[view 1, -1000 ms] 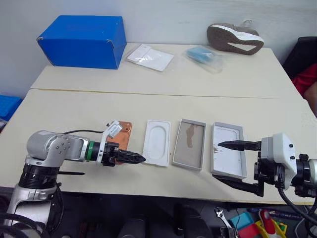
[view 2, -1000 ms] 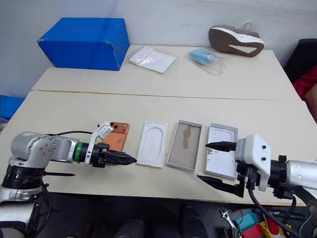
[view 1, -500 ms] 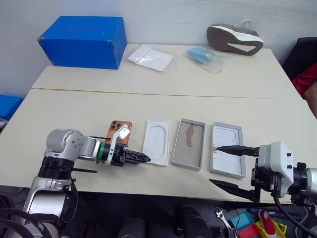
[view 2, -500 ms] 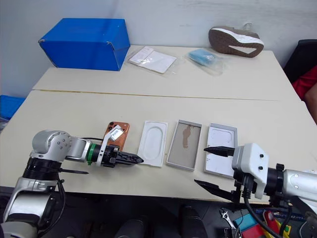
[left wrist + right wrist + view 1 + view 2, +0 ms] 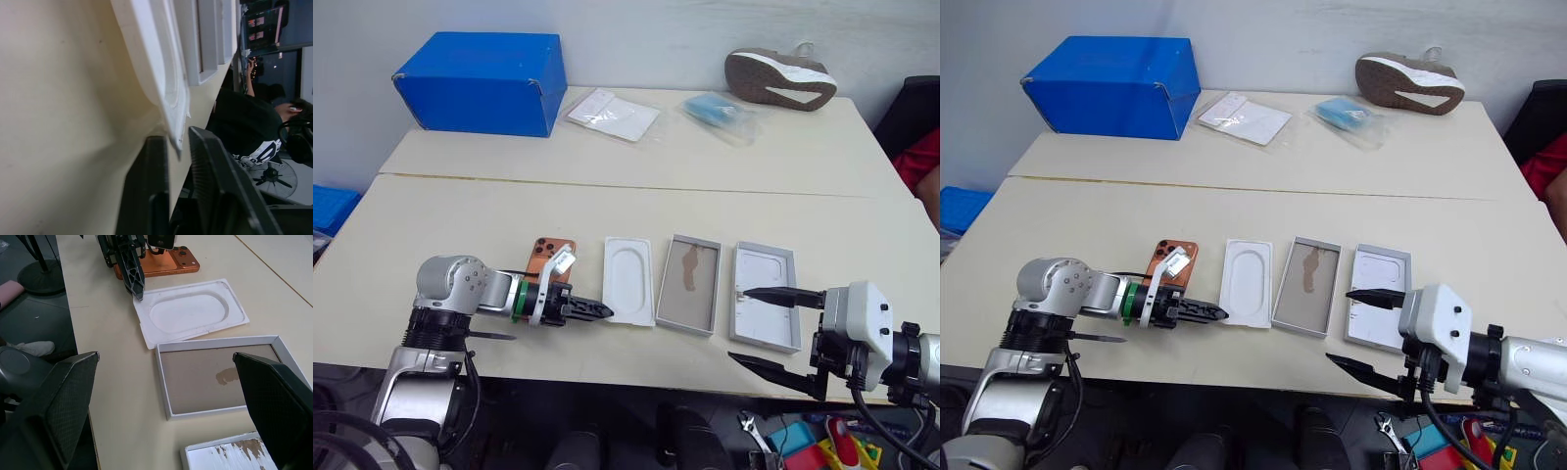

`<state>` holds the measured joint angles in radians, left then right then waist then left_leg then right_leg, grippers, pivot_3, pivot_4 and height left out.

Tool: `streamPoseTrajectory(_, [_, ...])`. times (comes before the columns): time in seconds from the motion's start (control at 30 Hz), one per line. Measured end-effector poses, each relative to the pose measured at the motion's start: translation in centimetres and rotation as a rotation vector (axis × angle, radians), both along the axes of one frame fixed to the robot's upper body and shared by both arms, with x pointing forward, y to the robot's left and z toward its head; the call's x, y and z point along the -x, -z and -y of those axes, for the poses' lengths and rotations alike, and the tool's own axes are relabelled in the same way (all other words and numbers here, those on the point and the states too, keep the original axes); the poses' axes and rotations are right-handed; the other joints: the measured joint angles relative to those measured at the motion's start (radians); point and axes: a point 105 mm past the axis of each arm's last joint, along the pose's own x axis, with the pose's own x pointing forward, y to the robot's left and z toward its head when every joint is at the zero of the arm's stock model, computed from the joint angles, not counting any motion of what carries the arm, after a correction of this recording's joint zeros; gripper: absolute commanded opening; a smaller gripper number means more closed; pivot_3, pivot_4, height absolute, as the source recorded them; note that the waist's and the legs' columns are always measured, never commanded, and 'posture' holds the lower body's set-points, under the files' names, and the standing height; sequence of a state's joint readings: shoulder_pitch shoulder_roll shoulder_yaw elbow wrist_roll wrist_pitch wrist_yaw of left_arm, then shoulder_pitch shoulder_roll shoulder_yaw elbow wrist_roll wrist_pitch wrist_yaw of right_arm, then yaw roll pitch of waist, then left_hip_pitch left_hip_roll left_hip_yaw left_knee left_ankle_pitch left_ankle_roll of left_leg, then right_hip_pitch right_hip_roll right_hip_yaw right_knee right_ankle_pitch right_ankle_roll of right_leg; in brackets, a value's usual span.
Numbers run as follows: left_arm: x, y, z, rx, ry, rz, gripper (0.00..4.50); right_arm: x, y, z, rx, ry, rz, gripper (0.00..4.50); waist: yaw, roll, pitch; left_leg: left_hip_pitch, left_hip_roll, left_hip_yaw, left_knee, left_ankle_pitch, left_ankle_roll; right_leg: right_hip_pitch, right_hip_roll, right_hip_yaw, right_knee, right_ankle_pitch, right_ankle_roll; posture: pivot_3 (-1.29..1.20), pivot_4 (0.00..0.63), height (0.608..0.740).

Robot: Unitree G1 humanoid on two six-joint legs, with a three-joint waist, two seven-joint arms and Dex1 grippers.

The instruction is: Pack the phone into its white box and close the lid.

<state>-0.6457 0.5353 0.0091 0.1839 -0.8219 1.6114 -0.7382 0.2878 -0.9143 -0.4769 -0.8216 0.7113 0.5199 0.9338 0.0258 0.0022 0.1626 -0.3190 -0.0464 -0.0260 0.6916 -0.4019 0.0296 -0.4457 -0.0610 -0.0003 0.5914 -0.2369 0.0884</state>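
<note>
Left eye view and left wrist view together give the clearest read of the grip. The left claw (image 5: 601,312) is seen clenched at the near corner of the flat white insert (image 5: 628,279), and that thin corner appears to be pinched between the two black fingers. The grip looks shallow, right at the tip of the corner.

The phone (image 5: 548,257) lies camera side up on the counter (image 5: 460,215), just beside the insert on its left and behind the left wrist. It is not held. The white box (image 5: 688,282) stands open just right of the insert. The lid (image 5: 766,294) lies inside up further right, near the counter's front edge. The right claw (image 5: 744,325) is held spread wide and empty, with one finger over the lid's near end and the other nearer the counter's edge.

The step in hand is judged to be the handling of the insert, not yet the phone.

- **The pinch:** it should be confirmed before any lift, since so thin a sheet may slip or flex.
- **The lift:** the insert should be raised only slightly and kept level, so the box rim beside it is not caught.
- **The wrist:** it should be kept clear of the phone, which could be nudged.
- **The box floor:** it should be left free for the phone.
</note>
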Motion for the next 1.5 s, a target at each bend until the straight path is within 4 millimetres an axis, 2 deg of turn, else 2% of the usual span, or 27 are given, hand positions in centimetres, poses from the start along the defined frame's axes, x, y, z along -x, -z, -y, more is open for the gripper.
streamPoseTrajectory(0.37, [-0.6, -0.2, -0.2, 0.064, -0.06, -0.004, 0.04, 0.0, 0.0, -0.1, 0.007, -0.012, 0.01, 4.5, 0.0, 0.0, 0.0, 0.001, 0.0, 0.0, 0.003, 0.0, -0.001, 0.001, 0.0, 0.0, 0.001, 0.0, 0.0, 0.0, 0.15, 0.74])
streamPoseTrajectory(0.47, [-0.5, -0.4, -1.1, 0.063, -0.076, -0.003, 0.04, -0.2, 0.2, -0.6, 0.017, -0.043, 0.012, 4.5, -0.007, 0.0, 0.0, 0.001, 0.001, 0.0, 0.003, 0.0, -0.002, 0.0, 0.0, 0.0, 0.002, 0.0, 0.0, 0.0, 0.15, 0.74])
streamPoseTrajectory(0.63, [0.2, -1.3, -3.9, 0.043, -0.11, 0.006, 0.04, -1.4, 1.4, -1.8, 0.072, -0.113, 0.009, 4.5, -0.018, -0.003, 0.001, 0.0, 0.001, -0.001, 0.002, 0.001, -0.004, -0.001, 0.001, 0.0, 0.002, 0.0, -0.001, 0.0, 0.15, 0.74])
streamPoseTrajectory(0.77, [1.3, -2.2, -5.0, 0.069, -0.106, 0.03, 0.04, -3.5, 4.0, -2.3, 0.154, -0.139, -0.029, 4.5, -0.021, -0.004, 0.002, -0.001, 0.0, -0.002, 0.002, 0.001, -0.003, -0.001, 0.0, -0.001, 0.002, -0.001, -0.001, 0.0, 0.15, 0.74])
streamPoseTrajectory(0.9, [1.8, -2.1, -5.4, 0.083, -0.126, 0.028, 0.0, -5.5, 6.0, -2.6, 0.197, -0.129, -0.059, 3.26, -0.013, -0.004, 0.002, -0.002, 0.0, -0.004, 0.002, 0.001, -0.003, -0.002, -0.001, -0.004, 0.002, -0.001, -0.001, 0.0, 0.15, 0.74])
streamPoseTrajectory(1.07, [2.5, -2.4, -5.7, 0.105, -0.14, 0.044, 0.0, -6.3, 8.0, -3.2, 0.235, -0.161, -0.086, 1.46, -0.011, -0.004, 0.002, -0.003, 0.0, -0.006, 0.002, 0.001, -0.003, -0.002, -0.001, -0.006, 0.002, -0.001, -0.001, 0.0, 0.15, 0.74])
streamPoseTrajectory(1.2, [2.9, -2.3, -5.6, 0.098, -0.14, 0.05, 0.0, -6.6, 8.8, -3.5, 0.251, -0.183, -0.085, 0.04, -0.011, -0.003, 0.002, -0.003, 0.0, -0.006, 0.002, 0.001, -0.003, -0.002, -0.001, -0.006, 0.002, -0.001, -0.001, 0.0, 0.15, 0.74])
streamPoseTrajectory(1.33, [2.9, -2.6, -5.8, 0.104, -0.155, 0.062, 0.0, -6.4, 8.6, -3.8, 0.251, -0.215, -0.076, 0.04, -0.011, -0.003, 0.002, -0.003, 0.0, -0.007, 0.002, 0.001, -0.003, -0.001, -0.001, -0.007, 0.002, -0.001, -0.001, 0.0, 0.15, 0.74])
streamPoseTrajectory(1.5, [2.9, -2.8, -5.6, 0.11, -0.159, 0.07, 0.0, -6.3, 7.9, -6.0, 0.194, -0.28, -0.063, 0.04, -0.015, -0.003, 0.002, -0.003, 0.0, -0.008, 0.002, 0.001, -0.005, -0.001, -0.001, -0.008, 0.002, -0.001, -0.002, 0.0, 0.15, 0.74])
